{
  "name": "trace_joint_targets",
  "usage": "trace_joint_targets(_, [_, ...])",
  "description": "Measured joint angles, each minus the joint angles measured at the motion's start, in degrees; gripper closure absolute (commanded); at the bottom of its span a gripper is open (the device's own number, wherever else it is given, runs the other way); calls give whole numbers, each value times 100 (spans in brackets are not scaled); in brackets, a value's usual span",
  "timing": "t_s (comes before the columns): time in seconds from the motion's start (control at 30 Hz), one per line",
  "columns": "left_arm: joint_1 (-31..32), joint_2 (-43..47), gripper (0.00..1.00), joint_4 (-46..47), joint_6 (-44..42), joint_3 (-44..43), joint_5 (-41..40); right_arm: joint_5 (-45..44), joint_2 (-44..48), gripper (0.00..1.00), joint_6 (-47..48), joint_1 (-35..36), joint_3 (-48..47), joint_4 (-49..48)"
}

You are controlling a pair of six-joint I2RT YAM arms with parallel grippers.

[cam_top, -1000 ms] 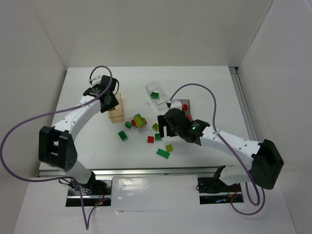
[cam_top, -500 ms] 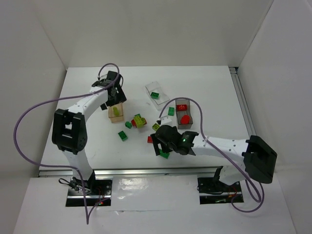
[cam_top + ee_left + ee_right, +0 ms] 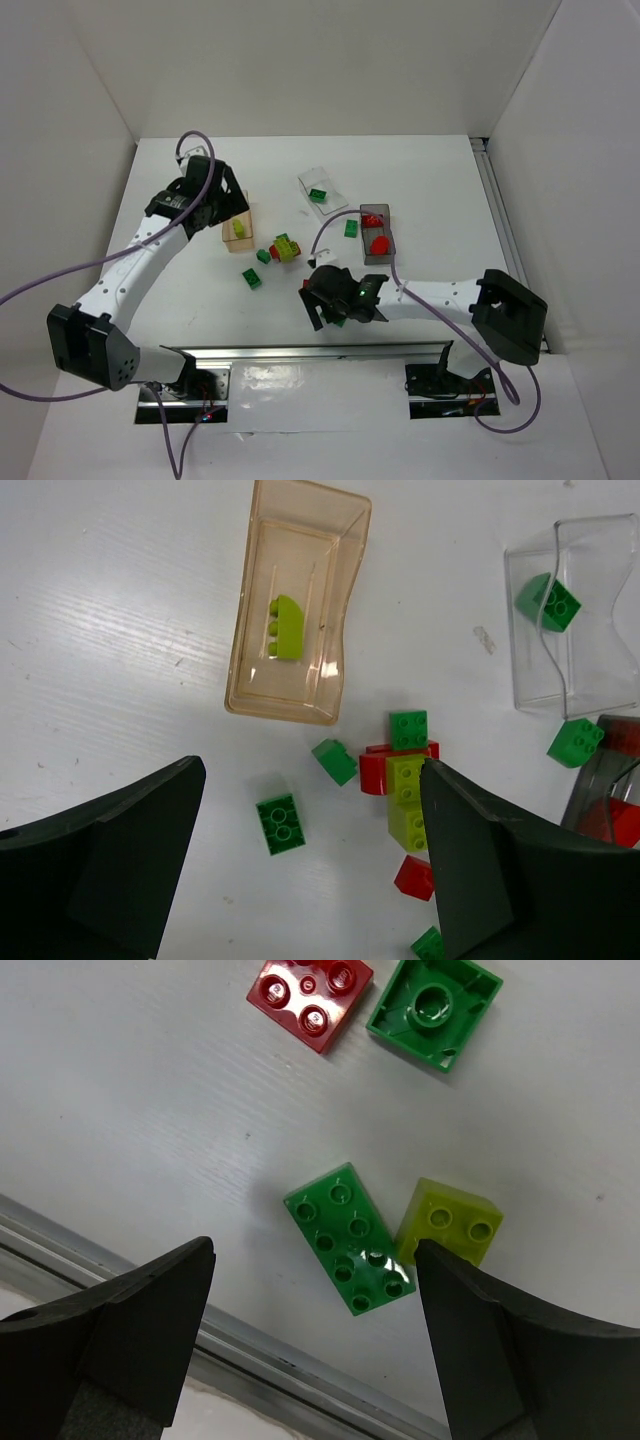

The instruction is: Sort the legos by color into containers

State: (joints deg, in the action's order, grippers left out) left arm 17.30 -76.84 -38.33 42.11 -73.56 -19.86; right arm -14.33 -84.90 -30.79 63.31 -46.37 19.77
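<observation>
Beneath the right gripper (image 3: 315, 1260), jaws spread and holding nothing, a glossy green eight-stud brick (image 3: 350, 1238) lies flat on the white counter (image 3: 150, 1110). Its long axis runs diagonally, and one end touches a yellow-green brick (image 3: 448, 1232). A red four-stud brick (image 3: 310, 1000) and an upturned green brick (image 3: 434, 1010) lie side by side further off. The left gripper (image 3: 312, 810), jaws likewise released, is near the amber see-through bin (image 3: 290, 695), where a sloped yellow-green piece (image 3: 287, 627) lies lengthwise along the bin.
</observation>
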Motion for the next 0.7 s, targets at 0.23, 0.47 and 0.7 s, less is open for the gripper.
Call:
trace_joint_targets(0.23, [11,-22,5,-111,0,94,98,-153,-302,13,42,22,-203,-153])
trace_joint_targets(0.47, [11,-22,5,-129,-2,94,118,-702,-354,17,-203,216,-260,-107])
trace_joint_targets(0.7, [68,-94,5,-136,-2,94,133,-1405,494,17,-732,267,22,92])
